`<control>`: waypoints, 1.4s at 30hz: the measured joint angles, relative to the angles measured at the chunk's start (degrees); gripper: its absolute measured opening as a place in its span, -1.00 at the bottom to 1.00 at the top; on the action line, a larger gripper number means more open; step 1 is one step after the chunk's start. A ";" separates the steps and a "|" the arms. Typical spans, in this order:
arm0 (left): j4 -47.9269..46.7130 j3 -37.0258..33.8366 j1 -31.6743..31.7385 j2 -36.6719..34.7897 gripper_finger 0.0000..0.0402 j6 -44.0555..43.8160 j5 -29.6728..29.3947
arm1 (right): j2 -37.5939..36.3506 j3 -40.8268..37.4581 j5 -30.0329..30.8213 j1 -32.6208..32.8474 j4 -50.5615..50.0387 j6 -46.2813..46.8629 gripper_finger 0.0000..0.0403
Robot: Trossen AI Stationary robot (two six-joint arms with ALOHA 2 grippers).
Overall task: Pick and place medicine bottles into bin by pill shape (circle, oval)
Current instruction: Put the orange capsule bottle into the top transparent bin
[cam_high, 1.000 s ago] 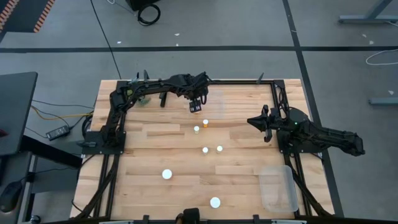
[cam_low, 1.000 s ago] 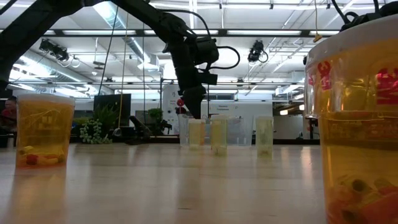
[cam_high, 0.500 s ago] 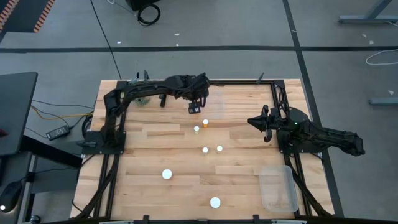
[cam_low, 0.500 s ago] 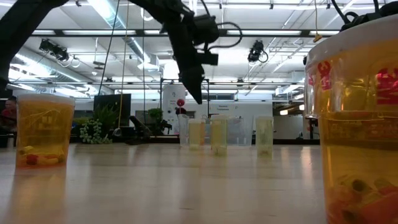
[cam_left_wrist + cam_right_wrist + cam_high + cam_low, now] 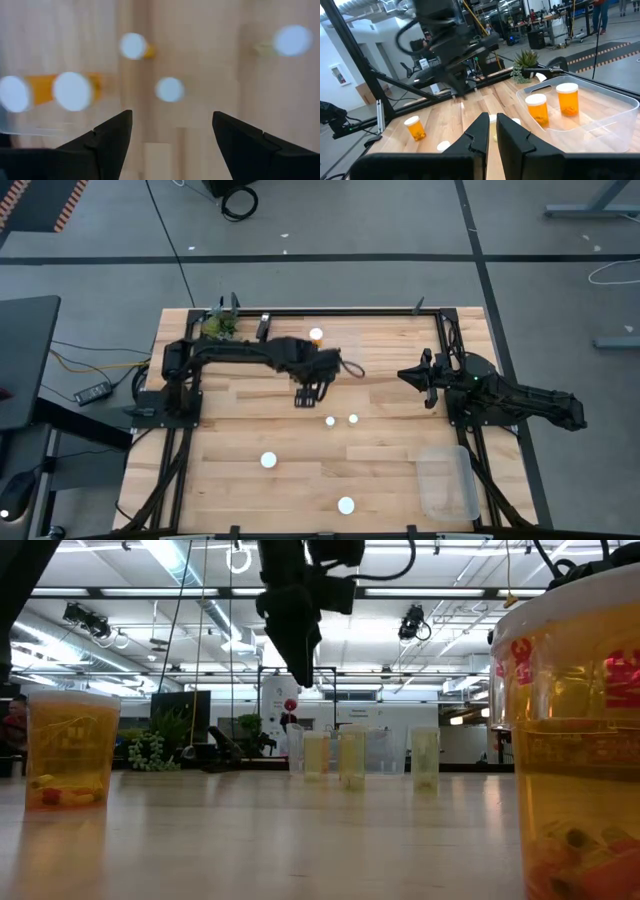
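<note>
Several orange pill bottles with white caps stand on the wooden table: two near the middle (image 5: 330, 421) (image 5: 353, 419), one nearer left (image 5: 268, 461), one by the near edge (image 5: 346, 505), one at the far edge (image 5: 316, 335). My left gripper (image 5: 305, 397) hangs open and empty high over the table's middle (image 5: 300, 675). Its wrist view (image 5: 172, 117) looks down on blurred white caps (image 5: 170, 89) (image 5: 133, 46). My right gripper (image 5: 405, 375) waits shut and empty at the right (image 5: 492, 120). A clear bin (image 5: 600, 120) holds two upright bottles (image 5: 536, 110) (image 5: 567, 100).
A second clear bin (image 5: 447, 480) sits at the near right corner. A green leafy clump (image 5: 215, 326) stands at the far left corner. In the low view, one bottle (image 5: 72, 745) stands close at the left and another (image 5: 575, 740) very close at the right.
My left gripper has risen and gone from the far edge toward the table's near edge, to over the middle. A white-capped bottle now shows at the far edge where the gripper stood.
</note>
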 joint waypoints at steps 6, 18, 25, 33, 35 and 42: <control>-4.20 -1.73 -5.85 -0.04 0.42 -7.75 -0.05 | 0.00 -0.01 0.00 0.00 0.00 0.00 -0.80; -6.69 -17.34 -16.72 -2.54 0.42 -21.97 0.88 | 0.03 0.00 0.01 -0.01 -0.62 0.00 -0.80; -11.76 -19.38 -23.00 -5.60 0.42 -32.75 2.88 | 0.16 -0.01 0.01 -0.01 -0.96 0.00 -0.80; -15.48 -19.47 -30.61 -6.14 0.42 -39.13 6.10 | 0.16 -0.01 -0.01 0.01 -1.11 0.00 -0.80; -14.46 -19.47 -32.54 -6.14 0.42 -39.12 6.40 | 0.16 -0.01 0.01 0.01 -1.14 0.00 -0.80; -9.25 -19.45 -36.41 -5.77 0.42 -40.54 5.76 | 0.16 -0.01 0.01 0.01 -1.14 -0.01 -0.80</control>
